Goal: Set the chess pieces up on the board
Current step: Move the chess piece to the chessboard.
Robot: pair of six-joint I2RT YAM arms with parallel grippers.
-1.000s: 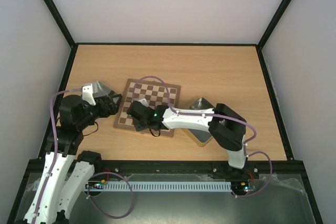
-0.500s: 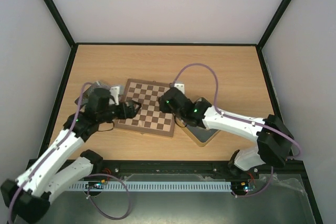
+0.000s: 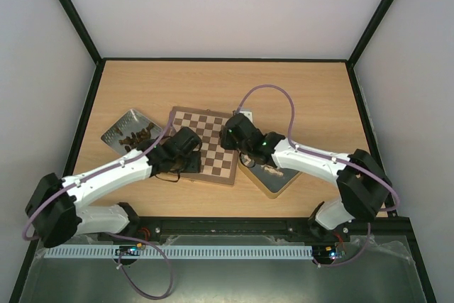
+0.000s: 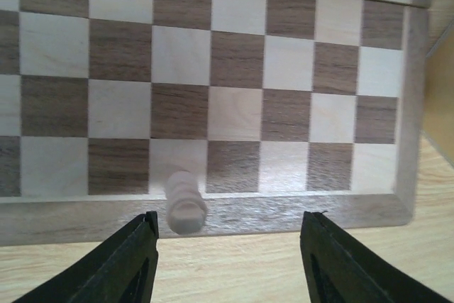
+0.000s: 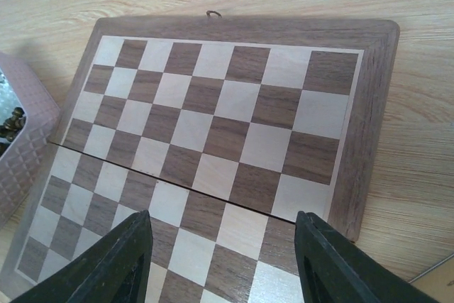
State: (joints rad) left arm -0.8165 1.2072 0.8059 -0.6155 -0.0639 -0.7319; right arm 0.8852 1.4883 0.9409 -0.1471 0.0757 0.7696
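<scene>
The board (image 3: 213, 133) lies mid-table, and its squares fill the left wrist view (image 4: 234, 97) and the right wrist view (image 5: 234, 104). One pale chess piece (image 4: 186, 204) stands on a near-row square by the border. My left gripper (image 4: 230, 250) hangs open over that near edge, and the piece is just beyond its left finger (image 4: 131, 264), untouched. From above, the left gripper (image 3: 186, 155) covers the piece. My right gripper (image 5: 223, 260) is open over bare squares at the board's right side (image 3: 228, 138).
A small grey tray (image 3: 130, 129) holding dark pieces (image 3: 138, 135) sits left of the board; its corner shows in the right wrist view (image 5: 25, 133). A gold tin (image 3: 278, 179) with pale pieces (image 3: 268, 168) sits to the board's right, under the right arm.
My left arm has swung from the grey tray across to the board's near edge, its jaws narrowing. The right gripper has moved from the board's near left to its right side.
</scene>
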